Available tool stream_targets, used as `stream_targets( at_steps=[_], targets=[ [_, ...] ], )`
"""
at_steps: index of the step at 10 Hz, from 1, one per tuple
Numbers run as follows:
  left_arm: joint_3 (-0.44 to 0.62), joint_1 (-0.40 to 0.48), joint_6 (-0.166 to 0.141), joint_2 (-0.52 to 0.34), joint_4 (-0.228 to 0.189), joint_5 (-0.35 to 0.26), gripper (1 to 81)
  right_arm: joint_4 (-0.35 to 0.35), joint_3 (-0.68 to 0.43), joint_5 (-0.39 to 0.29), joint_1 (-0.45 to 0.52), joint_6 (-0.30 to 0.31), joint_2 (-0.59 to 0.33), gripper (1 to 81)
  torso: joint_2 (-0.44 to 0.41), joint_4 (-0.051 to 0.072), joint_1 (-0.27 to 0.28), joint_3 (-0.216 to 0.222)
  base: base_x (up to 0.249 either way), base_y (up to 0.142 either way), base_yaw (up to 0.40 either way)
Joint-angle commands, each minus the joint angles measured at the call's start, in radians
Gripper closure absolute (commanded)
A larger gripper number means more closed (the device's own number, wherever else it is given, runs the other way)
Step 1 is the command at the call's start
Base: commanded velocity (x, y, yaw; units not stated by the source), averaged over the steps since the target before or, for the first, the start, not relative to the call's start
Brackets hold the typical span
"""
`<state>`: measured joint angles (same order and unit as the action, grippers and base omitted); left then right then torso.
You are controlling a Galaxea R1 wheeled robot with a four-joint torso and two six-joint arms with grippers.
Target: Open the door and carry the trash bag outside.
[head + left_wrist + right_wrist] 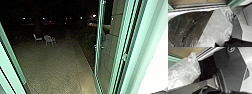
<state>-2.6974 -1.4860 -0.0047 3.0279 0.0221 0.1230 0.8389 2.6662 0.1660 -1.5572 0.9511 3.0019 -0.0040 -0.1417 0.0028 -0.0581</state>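
The door (99, 50), a glass leaf in a green frame, stands swung outward on the right of the doorway in the head view. In the left wrist view the trash bag (214, 25) shows large, with a dark, shiny part beside a clear, crinkled part. Its clear plastic reaches close to the threshold. The right wrist view has the crinkled clear part of the trash bag (186, 70) beside the robot's own dark plate and jointed bar. Where the bag is gripped cannot be made out.
Green door frame posts (12, 55) flank the opening in the head view. Outside lies a paved yard (55, 65) at night, with white chairs (49, 38) farther off on the left. A block wall (116, 30) rises behind the open door. The metal threshold (199, 5) runs past the bag.
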Motion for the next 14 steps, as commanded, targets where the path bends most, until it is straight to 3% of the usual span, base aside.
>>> stream_targets(
  at_steps=[1, 14],
  targets=[
    [0.001, 0.046, -0.001, 0.0, 0.001, -0.048, 81.1, 0.012, -0.002, -0.028, 0.038, -0.002, -0.001, 1.0, 0.0, 0.0, 0.0, 0.0, 0.07, 0.0, 0.0],
    [0.005, 0.046, -0.001, 0.002, 0.001, -0.048, 81.1, 0.011, 0.001, -0.026, 0.032, -0.002, -0.001, 1.0, -0.001, 0.0, -0.001, 0.0, 0.094, 0.0, 0.0]
  ],
)
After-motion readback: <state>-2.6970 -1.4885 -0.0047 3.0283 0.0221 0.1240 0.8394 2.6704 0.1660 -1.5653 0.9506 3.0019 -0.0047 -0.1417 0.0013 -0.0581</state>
